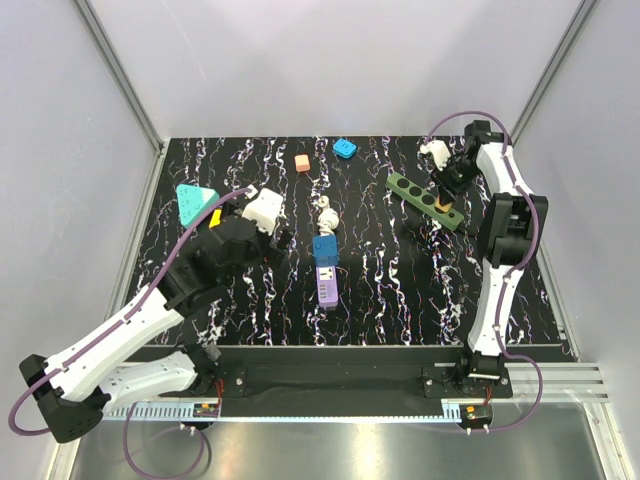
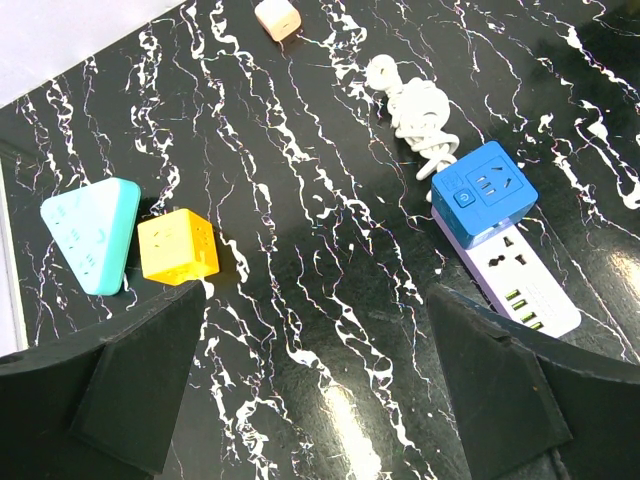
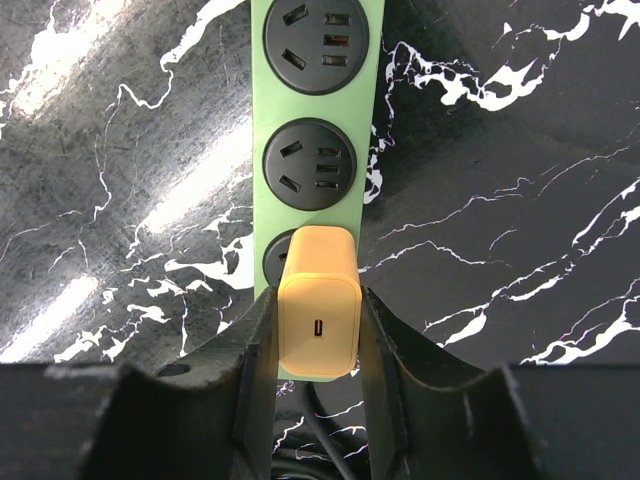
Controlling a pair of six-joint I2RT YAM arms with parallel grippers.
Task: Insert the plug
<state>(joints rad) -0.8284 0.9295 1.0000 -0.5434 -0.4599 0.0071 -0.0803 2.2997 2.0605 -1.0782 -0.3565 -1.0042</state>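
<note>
A yellow-orange plug (image 3: 318, 315) with a small port on its rear face is clamped between the fingers of my right gripper (image 3: 318, 300), which is shut on it. The plug stands over the last round socket of the green power strip (image 3: 372, 100) and covers most of it. How deep it sits I cannot tell. The strip's three other sockets are free. From above, the strip (image 1: 398, 183) lies at the back right with the right gripper (image 1: 446, 192) over its right end. My left gripper (image 2: 315, 330) hangs open over bare table (image 1: 262, 238).
A blue cube adapter (image 2: 484, 192) sits on a purple-and-white power strip (image 2: 520, 285), with a coiled white cable (image 2: 418, 115) behind it. A yellow cube (image 2: 177, 247) and a teal triangular adapter (image 2: 90, 235) lie at left. A peach cube (image 1: 302, 162) and a blue adapter (image 1: 346, 149) lie at the back.
</note>
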